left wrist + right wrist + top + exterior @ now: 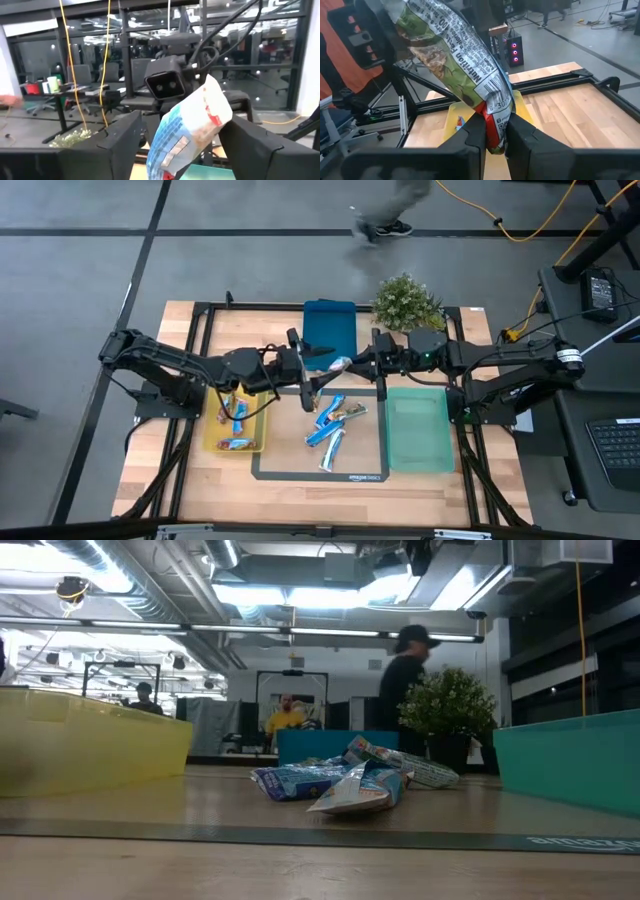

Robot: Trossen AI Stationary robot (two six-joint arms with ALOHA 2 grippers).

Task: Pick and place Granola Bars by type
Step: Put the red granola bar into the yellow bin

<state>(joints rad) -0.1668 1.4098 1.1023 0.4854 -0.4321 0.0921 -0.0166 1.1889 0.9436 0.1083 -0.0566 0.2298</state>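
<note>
One shiny granola bar [340, 364] hangs in the air above the table's middle, between both grippers. It shows blue and white with a red end in the left wrist view [192, 127], and silver print in the right wrist view [455, 55]. My right gripper [495, 135] [366, 365] is shut on it. My left gripper [185, 120] [305, 375] is open. Its fingers stand on either side of the bar's free end, apart from it. Several more bars [335, 425] [345, 780] lie heaped on the table. Others [233, 420] lie in the yellow tray [258, 430]. My right gripper pinches the bar's red end [494, 125] between its two fingers, coming level from the table's right. The bar stands up at a slant across the line of the fingers. It is lifted clear of the table.
A blue tray [330, 325] sits at the far middle and a green tray [418, 430] on the right. A potted plant [405, 302] stands behind the right gripper. A dark-outlined mat [320, 475] marks the table's centre. A person [405, 680] walks beyond the far edge.
</note>
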